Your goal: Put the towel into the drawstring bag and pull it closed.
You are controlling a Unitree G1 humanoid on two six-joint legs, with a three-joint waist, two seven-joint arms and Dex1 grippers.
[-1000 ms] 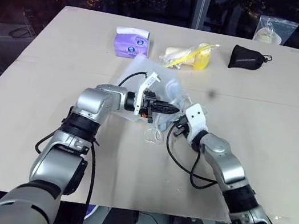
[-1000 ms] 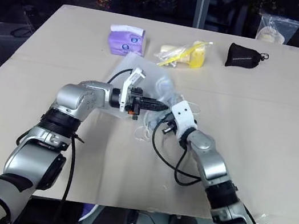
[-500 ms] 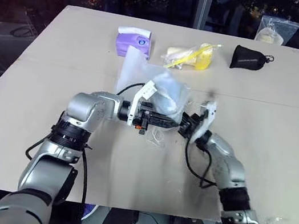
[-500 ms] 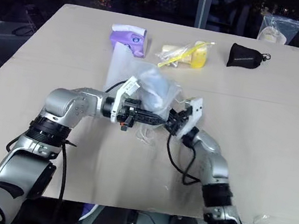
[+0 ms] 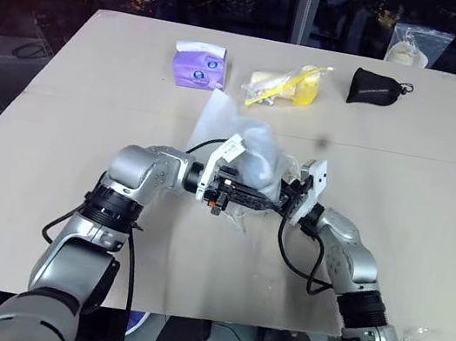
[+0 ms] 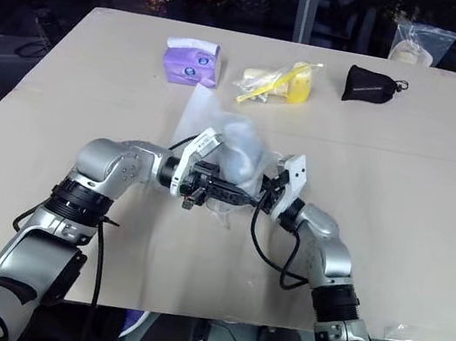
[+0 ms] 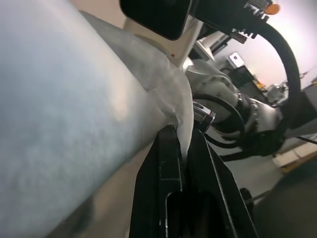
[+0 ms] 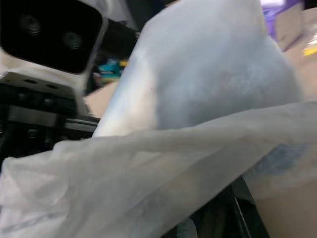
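Note:
The drawstring bag (image 5: 236, 133), thin translucent white fabric, stands bunched up above the middle of the table. The grey-blue towel (image 5: 255, 159) shows through its wall as a lump inside. My left gripper (image 7: 182, 135) reaches in from the left, shut on a fold at the bag's lower edge. My right gripper (image 5: 288, 195) meets it from the right, close against the left fingertips and shut on the same lower edge; bag fabric (image 8: 163, 148) drapes across its wrist view. The bag's cords show faintly below the grippers.
Along the table's far side lie a purple tissue pack (image 5: 199, 63), a clear packet with yellow contents (image 5: 289, 86) and a small black pouch (image 5: 377, 88). A clear plastic bag (image 5: 414, 44) sits beyond the table's far right edge.
The left gripper has drawn back toward me with the bag. The bag has risen from lying flat into a bunched-up hump, and the right wrist has rolled.

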